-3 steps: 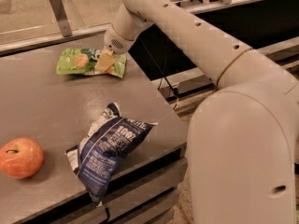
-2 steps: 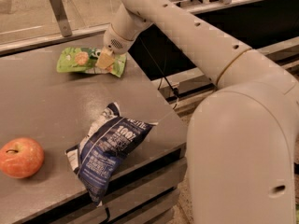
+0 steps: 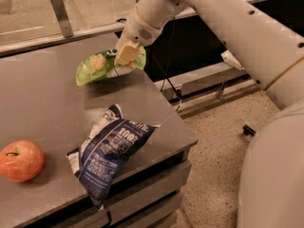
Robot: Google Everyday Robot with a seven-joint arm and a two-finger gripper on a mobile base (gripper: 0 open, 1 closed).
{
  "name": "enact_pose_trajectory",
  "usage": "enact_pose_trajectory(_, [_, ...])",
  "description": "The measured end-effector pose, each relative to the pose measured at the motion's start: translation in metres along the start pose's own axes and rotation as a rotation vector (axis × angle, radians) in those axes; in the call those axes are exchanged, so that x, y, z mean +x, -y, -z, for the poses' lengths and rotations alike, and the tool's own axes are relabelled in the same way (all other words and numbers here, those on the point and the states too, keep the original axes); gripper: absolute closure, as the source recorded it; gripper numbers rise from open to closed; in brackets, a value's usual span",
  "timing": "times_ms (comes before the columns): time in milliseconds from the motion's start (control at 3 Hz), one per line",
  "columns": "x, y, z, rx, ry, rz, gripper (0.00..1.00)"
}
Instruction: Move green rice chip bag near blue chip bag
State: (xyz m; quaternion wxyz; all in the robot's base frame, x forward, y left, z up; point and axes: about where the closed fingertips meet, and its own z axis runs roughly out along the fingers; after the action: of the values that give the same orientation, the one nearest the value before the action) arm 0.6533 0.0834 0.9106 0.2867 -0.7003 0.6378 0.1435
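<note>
The green rice chip bag (image 3: 97, 67) is a light-green pouch with rice cake images, lifted off the grey table (image 3: 38, 103) and tilted, its left end lowest. My gripper (image 3: 127, 56) is shut on the bag's right end, at the table's far right. The blue chip bag (image 3: 110, 151) is a wrinkled navy bag with white "100%" lettering. It lies at the table's front edge, below and a little to the right of the held bag, overhanging the edge slightly.
A red apple (image 3: 20, 159) sits at the table's front left. A metal rail with a post (image 3: 61, 14) runs behind the table. The table's right edge drops to a speckled floor (image 3: 213, 165). My white arm (image 3: 247, 37) spans the upper right.
The green rice chip bag has been lifted off the table in my gripper and carried slightly toward the front. The blue chip bag and apple have not moved.
</note>
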Motion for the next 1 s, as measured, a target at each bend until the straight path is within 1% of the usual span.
enact_pose_trajectory(333, [0.016,-0.033,0.031,0.011,0.019,0.076,1.00])
enact_pose_trajectory(667, [0.026,-0.067,0.040,0.003,0.061,0.145,1.00])
enact_pose_trajectory(1000, [0.030,-0.094,0.040,-0.021,0.117,0.221,0.82])
